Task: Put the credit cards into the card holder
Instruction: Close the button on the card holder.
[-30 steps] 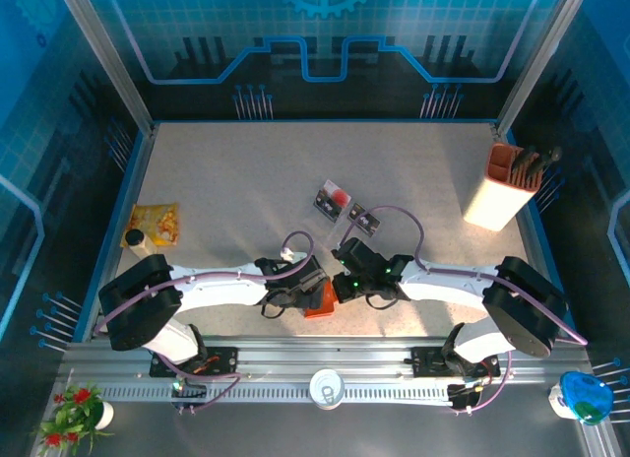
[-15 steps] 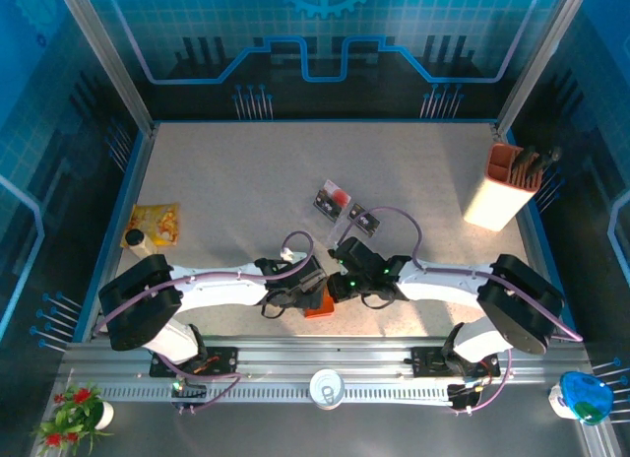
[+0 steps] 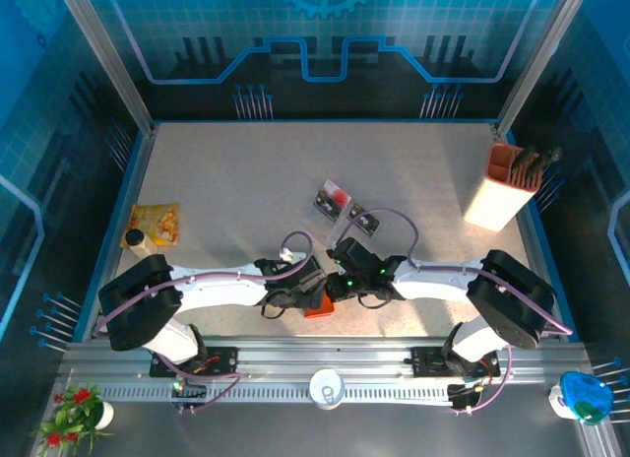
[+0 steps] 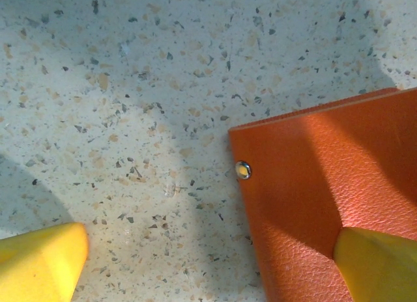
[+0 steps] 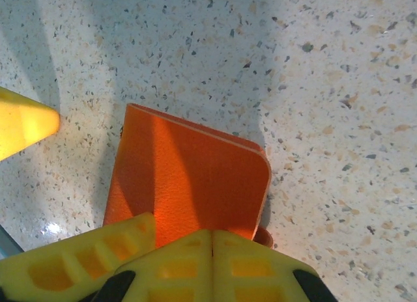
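Over the card holder [image 3: 317, 307], an orange-red wallet lying flat on the speckled table [image 3: 246, 181], the two robot arms meet from either side. The left gripper [image 4: 208, 242] has its yellow fingers [image 4: 40, 261] spread wide: one tip hangs over bare tabletop beside the holder, while the other sits above the orange leather, a little way from a small metal stud [image 4: 243, 170] at the holder's edge. The right gripper [image 5: 212, 240] has its fingers pressed together with no gap between them, tips over the holder's near edge (whether they touch the leather cannot be told). Two credit cards [image 3: 362, 219] lie on the tabletop beyond the holder, apart from it, one marked with red and the other dark. A tall orange-and-white box [image 3: 502, 191] stands well away from the holder, beyond it and to its right in the overhead view.
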